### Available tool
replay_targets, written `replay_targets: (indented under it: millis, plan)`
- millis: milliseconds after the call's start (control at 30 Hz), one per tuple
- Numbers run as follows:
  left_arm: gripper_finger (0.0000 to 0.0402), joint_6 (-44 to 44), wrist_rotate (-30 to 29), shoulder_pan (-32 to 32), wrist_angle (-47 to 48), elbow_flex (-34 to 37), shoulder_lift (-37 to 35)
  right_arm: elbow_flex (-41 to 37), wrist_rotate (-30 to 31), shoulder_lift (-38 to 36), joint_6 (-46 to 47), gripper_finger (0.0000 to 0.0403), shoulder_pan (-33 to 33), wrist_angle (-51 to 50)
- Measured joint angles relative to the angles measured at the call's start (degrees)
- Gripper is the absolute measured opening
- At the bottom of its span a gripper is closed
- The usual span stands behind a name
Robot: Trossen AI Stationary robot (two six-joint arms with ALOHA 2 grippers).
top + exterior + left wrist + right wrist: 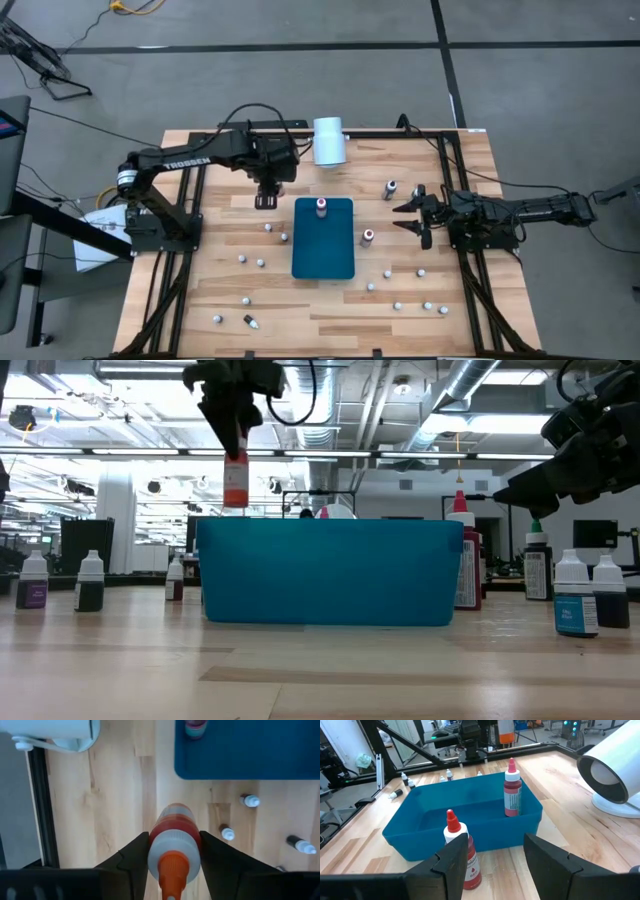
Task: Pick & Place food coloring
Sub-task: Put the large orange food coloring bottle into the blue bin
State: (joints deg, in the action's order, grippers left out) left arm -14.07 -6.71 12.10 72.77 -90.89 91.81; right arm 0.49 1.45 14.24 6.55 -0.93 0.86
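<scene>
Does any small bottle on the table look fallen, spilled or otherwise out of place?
One dark bottle lies on its side near the table edge, left of the blue tray; the bottles around it stand upright. No spill shows. The left end effector holds a red bottle in the air.

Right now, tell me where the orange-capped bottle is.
The orange-capped bottle is between the left gripper's fingers, held above the table just left of the blue bin, near the bin's far-left corner.
</scene>
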Motion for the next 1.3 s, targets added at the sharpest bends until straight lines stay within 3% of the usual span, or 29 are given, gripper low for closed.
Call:
replay_targets:
  millis: [533,1067,1300]
  plan:
    - [0.0144,2.16,0.88,-5.27,-6.02,-0.34,3.67,0.00,0.00,-0.01,-0.01,0.0184,-0.01,0.02]
    - [0.0145,0.76,1.45,-8.36,-3.91,-13.53,15.47,0.00,0.02,0.00,0.00,0.0184,-0.02,0.04]
    - [0.0147,0.29,1.43,-8.36,-2.69,-14.88,16.22,0.00,0.02,0.00,0.00,0.0184,-0.02,0.04]
